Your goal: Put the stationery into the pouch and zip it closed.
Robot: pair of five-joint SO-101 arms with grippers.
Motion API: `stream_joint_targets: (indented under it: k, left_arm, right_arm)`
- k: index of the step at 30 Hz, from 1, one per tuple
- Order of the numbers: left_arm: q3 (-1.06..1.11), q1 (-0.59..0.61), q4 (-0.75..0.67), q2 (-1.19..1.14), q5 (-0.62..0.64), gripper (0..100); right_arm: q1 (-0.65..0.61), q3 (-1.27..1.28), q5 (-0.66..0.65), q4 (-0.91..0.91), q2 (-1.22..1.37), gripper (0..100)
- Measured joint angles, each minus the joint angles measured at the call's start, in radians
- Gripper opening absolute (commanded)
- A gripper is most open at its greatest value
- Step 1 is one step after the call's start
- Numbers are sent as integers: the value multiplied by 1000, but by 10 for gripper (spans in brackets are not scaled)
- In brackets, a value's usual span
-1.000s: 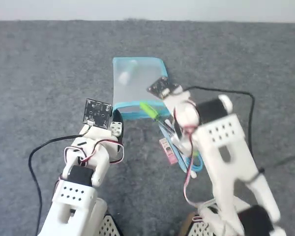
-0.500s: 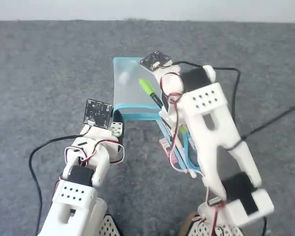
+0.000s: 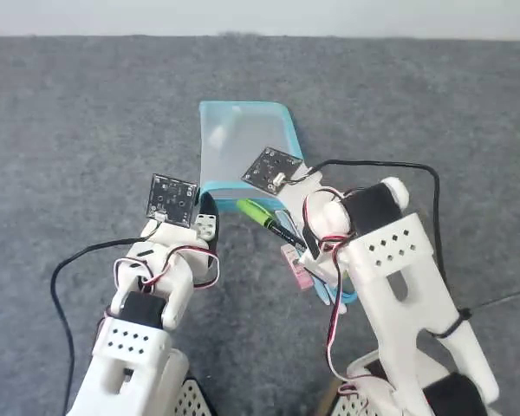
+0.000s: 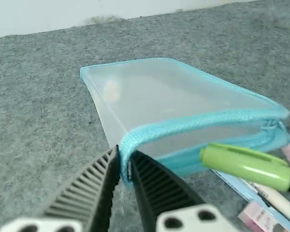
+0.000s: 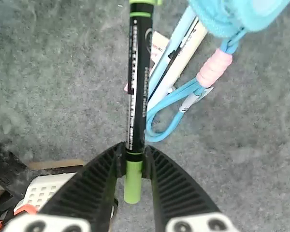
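Grey carpet, pouch [image 3: 243,152] lying flat, mouth corner pinched at the zip edge by left gripper [image 4: 123,155]; right gripper [image 5: 133,151] clamped on marker [image 3: 262,216], green cap just outside pouch mouth, long axis slanting across rather than into it.

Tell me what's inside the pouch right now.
Through the pouch's cloudy wall one small pale shape shows near the far end; I cannot tell what. The wall blurs anything else. The green marker is at the mouth, in the right hand.
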State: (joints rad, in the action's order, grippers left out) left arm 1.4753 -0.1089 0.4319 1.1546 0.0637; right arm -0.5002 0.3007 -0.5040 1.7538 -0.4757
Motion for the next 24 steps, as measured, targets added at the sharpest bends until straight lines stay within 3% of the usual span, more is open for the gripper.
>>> stream_joint_targets:
  k: [11,24]
  left_arm:
    - [0,0,0,0,0,11]
    - [0,0,0,0,0,11]
  right_arm:
    - [-8,-35,101,-6,75,6]
    - [-8,-640,376,-5,674,21]
